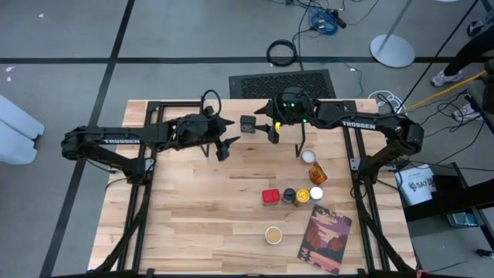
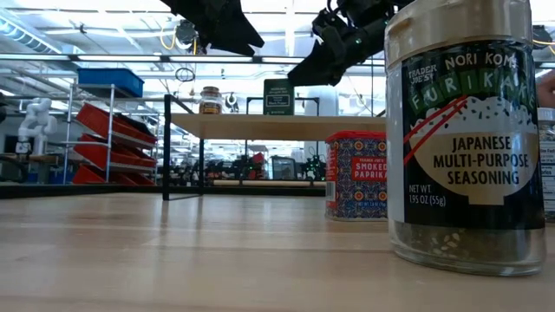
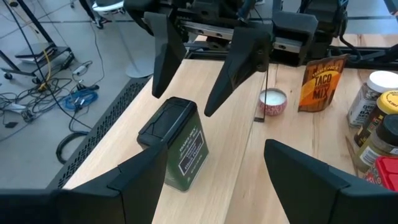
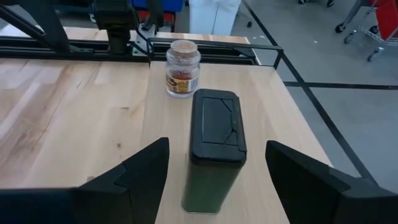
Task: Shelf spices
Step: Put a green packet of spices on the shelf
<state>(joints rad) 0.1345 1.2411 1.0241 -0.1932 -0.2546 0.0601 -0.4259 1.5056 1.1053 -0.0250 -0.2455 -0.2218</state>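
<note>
Spices: you see a dark green tin (image 4: 214,146) and a cork-topped jar (image 4: 182,68) standing on the shelf (image 4: 261,87) at the table's (image 1: 193,224) far edge; the rest wait near right. Both the left gripper (image 3: 205,180) and right gripper (image 4: 214,171) hover with jaws released, flanking the tin. Any careless sweep could topple it off the shelf

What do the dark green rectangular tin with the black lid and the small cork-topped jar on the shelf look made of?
Dark green rectangular tin: likely painted metal, from its crisp edges and satin sheen; its black hinged lid looks like matte moulded plastic. Small cork-topped jar: clear glass, since the contents show through, with a speckled tan stopper that looks like cork.
</note>
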